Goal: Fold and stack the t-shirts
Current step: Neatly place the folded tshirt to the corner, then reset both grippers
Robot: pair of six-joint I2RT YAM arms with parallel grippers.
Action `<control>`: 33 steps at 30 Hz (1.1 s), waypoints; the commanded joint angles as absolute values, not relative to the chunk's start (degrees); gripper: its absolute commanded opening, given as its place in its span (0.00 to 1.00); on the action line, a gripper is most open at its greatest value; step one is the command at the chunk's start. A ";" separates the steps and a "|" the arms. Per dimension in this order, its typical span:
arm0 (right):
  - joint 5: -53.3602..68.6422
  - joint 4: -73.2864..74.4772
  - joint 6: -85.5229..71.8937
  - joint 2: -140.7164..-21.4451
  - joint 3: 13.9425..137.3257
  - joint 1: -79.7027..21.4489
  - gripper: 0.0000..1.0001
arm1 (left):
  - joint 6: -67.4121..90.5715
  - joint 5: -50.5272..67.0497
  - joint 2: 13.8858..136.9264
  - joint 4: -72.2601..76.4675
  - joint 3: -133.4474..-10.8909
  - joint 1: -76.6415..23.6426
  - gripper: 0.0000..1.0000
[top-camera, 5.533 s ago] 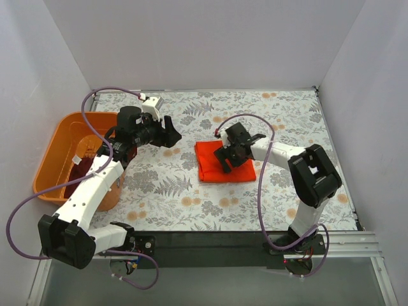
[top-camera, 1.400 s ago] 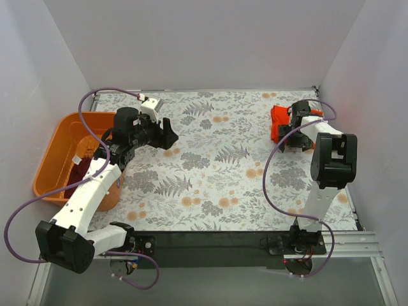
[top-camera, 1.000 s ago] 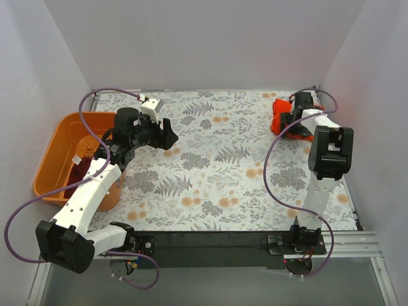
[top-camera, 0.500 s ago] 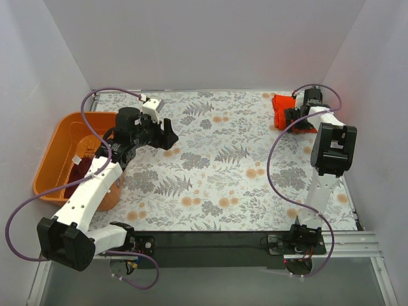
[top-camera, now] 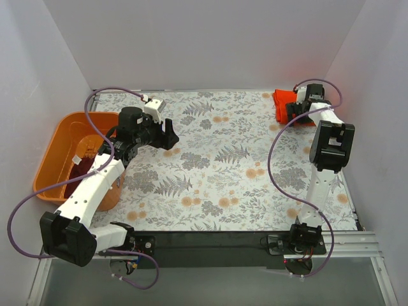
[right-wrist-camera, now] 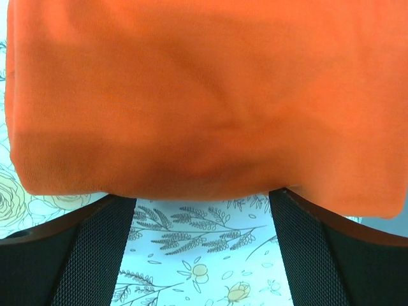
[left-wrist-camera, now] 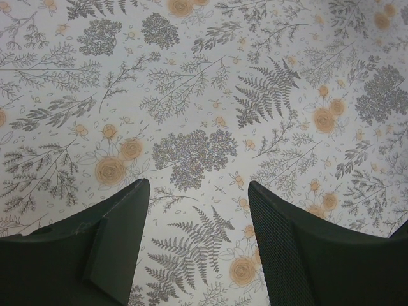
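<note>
Bright orange-red folded cloth t-shirt [top-camera: 282, 102]: worktop's [top-camera: 223, 182] far right corner, across your spread right end effector [top-camera: 299, 108]; left end effector [left-wrist-camera: 197, 188] spread.

Bright even light, soft faint shadows, no glare, close orange cloth [right-wrist-camera: 204, 95] slightly blurred

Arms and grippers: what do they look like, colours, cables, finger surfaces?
The left arm and right arm have white link shells, black joint housings and a purple cable looping from base to wrist. The left gripper and right gripper are black; their fingers have mesh-textured inner faces.
</note>
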State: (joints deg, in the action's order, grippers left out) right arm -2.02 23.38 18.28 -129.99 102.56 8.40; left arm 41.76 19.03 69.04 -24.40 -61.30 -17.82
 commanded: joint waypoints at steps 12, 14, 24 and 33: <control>-1.84 24.17 22.50 -136.67 108.63 8.61 0.91 | 40.78 18.63 68.99 -24.43 -61.08 -17.58 0.62; -2.11 24.26 22.67 -136.85 109.16 8.61 0.92 | 40.69 18.63 68.99 -24.52 -61.17 -17.58 0.64; 1.56 26.53 26.28 -119.55 102.84 8.61 0.98 | 42.01 21.70 77.77 -37.23 -76.53 -16.88 0.80; 13.08 41.74 24.88 -100.39 99.59 8.70 0.98 | 43.41 26.89 84.11 -44.64 -86.05 -16.17 0.87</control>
State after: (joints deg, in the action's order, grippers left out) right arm 7.40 34.59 25.50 -105.60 101.34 8.40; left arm 42.61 23.59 85.32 -40.36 -85.01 -16.53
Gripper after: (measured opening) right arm 0.984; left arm 0.865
